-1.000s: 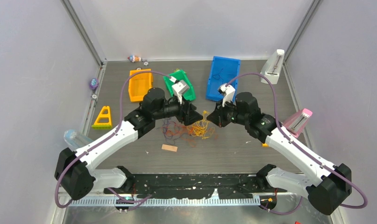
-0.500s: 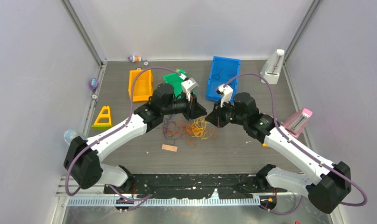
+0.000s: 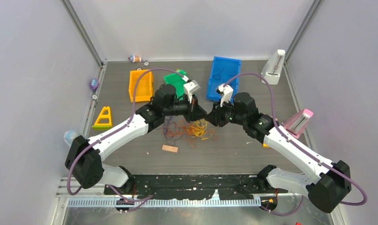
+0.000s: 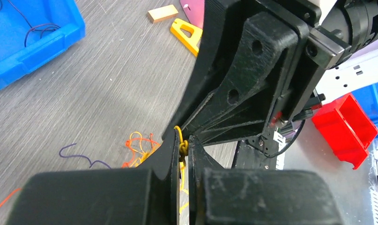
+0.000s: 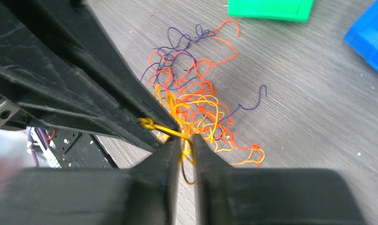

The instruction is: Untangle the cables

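Observation:
A tangle of orange, yellow and purple cables (image 3: 196,129) lies at the table's middle, also seen in the right wrist view (image 5: 196,98). Both grippers meet tip to tip high above it. My left gripper (image 3: 199,112) (image 4: 183,140) is shut on a knot of the yellow cable (image 4: 181,144). From that knot a yellow strand (image 5: 163,127) runs straight to my right gripper (image 3: 210,117) (image 5: 186,140). The right jaws stand a narrow gap apart, with the strand and a dark loop passing between them. The bare floor shows through the gap.
An orange bin (image 3: 141,86), a green bin (image 3: 177,82) and a blue bin (image 3: 223,77) holding a purple wire stand behind the tangle. A small wooden block (image 3: 169,148) lies in front. A yellow triangle (image 3: 103,118) is at the left, and a pink-topped metronome (image 3: 299,121) at the right.
My left gripper moved right to meet the right gripper and closed on the yellow knot. The right jaws have parted slightly.

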Action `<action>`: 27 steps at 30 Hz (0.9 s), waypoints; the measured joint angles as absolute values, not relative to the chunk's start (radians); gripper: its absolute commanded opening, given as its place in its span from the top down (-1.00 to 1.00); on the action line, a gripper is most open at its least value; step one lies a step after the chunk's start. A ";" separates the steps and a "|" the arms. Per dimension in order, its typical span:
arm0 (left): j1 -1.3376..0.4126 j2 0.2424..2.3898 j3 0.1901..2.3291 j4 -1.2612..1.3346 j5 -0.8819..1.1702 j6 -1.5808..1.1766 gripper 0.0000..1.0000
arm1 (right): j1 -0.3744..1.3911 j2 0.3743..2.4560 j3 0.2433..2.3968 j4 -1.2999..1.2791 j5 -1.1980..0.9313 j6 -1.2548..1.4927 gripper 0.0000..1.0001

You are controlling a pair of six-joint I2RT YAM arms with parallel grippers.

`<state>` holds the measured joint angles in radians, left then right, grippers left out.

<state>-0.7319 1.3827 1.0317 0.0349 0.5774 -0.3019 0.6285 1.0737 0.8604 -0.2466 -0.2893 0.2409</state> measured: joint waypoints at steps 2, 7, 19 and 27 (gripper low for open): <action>-0.732 1.383 1.032 0.029 0.585 -0.303 1.00 | 0.628 1.074 0.859 -0.248 -0.264 0.241 -0.62; -0.730 1.356 1.032 -0.019 0.571 -0.311 1.00 | 0.606 1.055 0.761 -0.164 -0.192 0.249 -0.96; -0.718 1.343 1.092 -0.012 0.549 -0.384 1.00 | 0.632 1.016 0.462 0.212 -0.340 0.286 -0.88; -0.699 1.333 1.108 -0.015 0.539 -0.421 1.00 | 0.632 1.101 0.453 0.373 -0.353 0.295 0.17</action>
